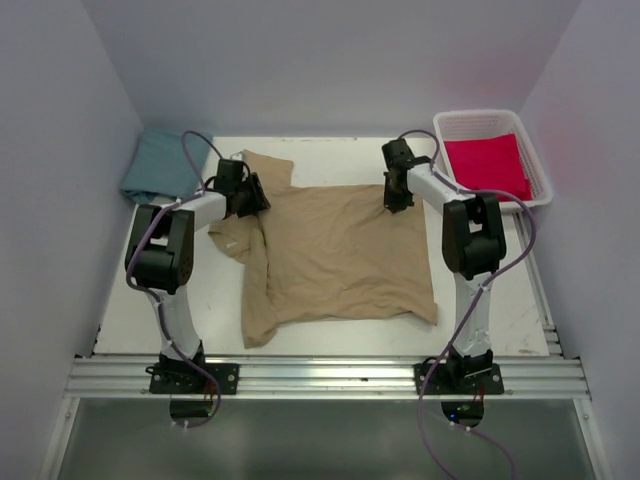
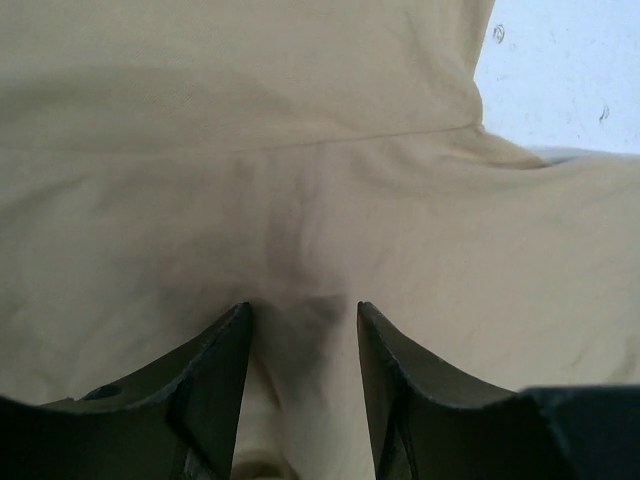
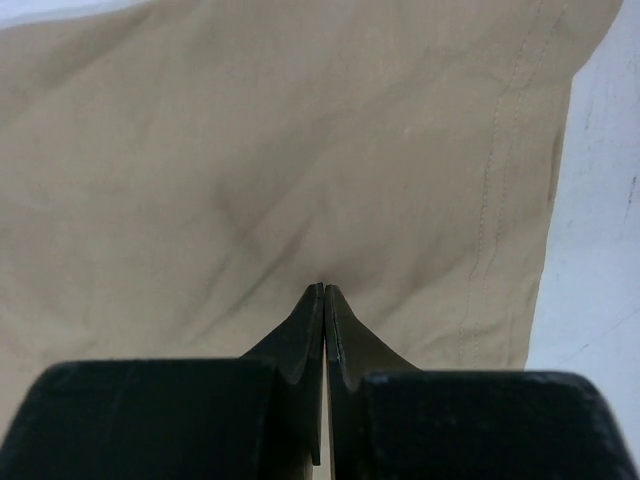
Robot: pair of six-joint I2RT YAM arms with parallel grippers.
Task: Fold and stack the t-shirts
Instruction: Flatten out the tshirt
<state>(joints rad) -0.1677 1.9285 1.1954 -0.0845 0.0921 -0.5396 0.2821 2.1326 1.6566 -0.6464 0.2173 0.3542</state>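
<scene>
The tan t-shirt (image 1: 340, 250) lies spread across the middle of the table, its left side bunched. My left gripper (image 1: 252, 195) is at its upper left. In the left wrist view the gripper (image 2: 303, 310) has its jaws partly apart with a fold of tan cloth (image 2: 300, 200) bunched between them. My right gripper (image 1: 395, 195) is at the shirt's upper right edge. In the right wrist view the gripper (image 3: 325, 288) is shut, with tan cloth (image 3: 250, 170) creasing toward its tips. The teal-blue t-shirt (image 1: 160, 168) lies at the far left. The red-pink t-shirt (image 1: 487, 165) lies in the basket.
A white slatted basket (image 1: 480, 120) stands at the far right corner. White walls close in the table on the left, back and right. An aluminium rail (image 1: 320, 378) runs along the near edge and carries both arm bases.
</scene>
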